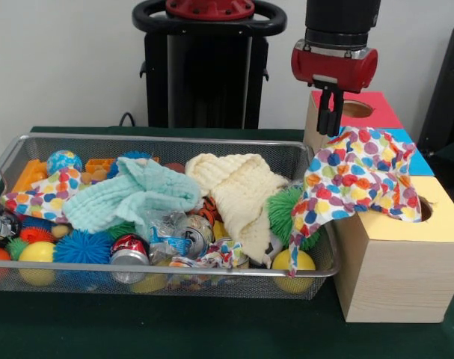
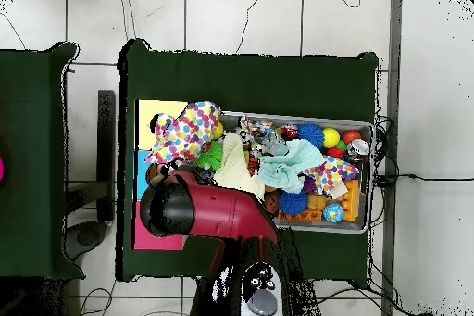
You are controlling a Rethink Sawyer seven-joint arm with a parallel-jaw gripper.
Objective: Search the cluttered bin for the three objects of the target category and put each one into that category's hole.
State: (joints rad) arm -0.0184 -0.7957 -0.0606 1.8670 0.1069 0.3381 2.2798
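Nearest the camera stands the wooden box [image 1: 395, 280], its pale plywood face at about four o'clock in the front view; its top carries a yellow panel [image 1: 445, 217], a blue panel [image 1: 415, 157] and a red panel [image 1: 369, 105] running away toward one o'clock, each with a round hole as far as can be seen; a polka-dot cloth [image 1: 361, 176] lies draped across the yellow and blue panels, one tail hanging over the rim of the wire bin [image 1: 10, 161] just beside the box; the gripper [image 1: 330, 112] hangs above that cloth at about one o'clock, over the near edge of the red panel, its dark fingers close together and gripping nothing, apart from the cloth below; the bin fills the left and centre, crowded to its rim; a mint-green cloth [image 1: 133, 196] and a cream cloth [image 1: 238, 191] sprawl over the heap, and a second polka-dot cloth [image 1: 36, 198] lies at nine o'clock; around them sit crushed cans [image 1: 129, 250], a blue spiky ball [image 1: 82, 247], a green spiky ball [image 1: 285, 213], yellow balls [image 1: 294, 262] and orange plastic blocks [image 1: 99, 164]; in the overhead view the red arm [image 2: 222, 212] reaches up from six o'clock toward the box [image 2: 153, 113] at nine o'clock, with the bin [image 2: 366, 127] to its right on the green table [image 2: 250, 76].
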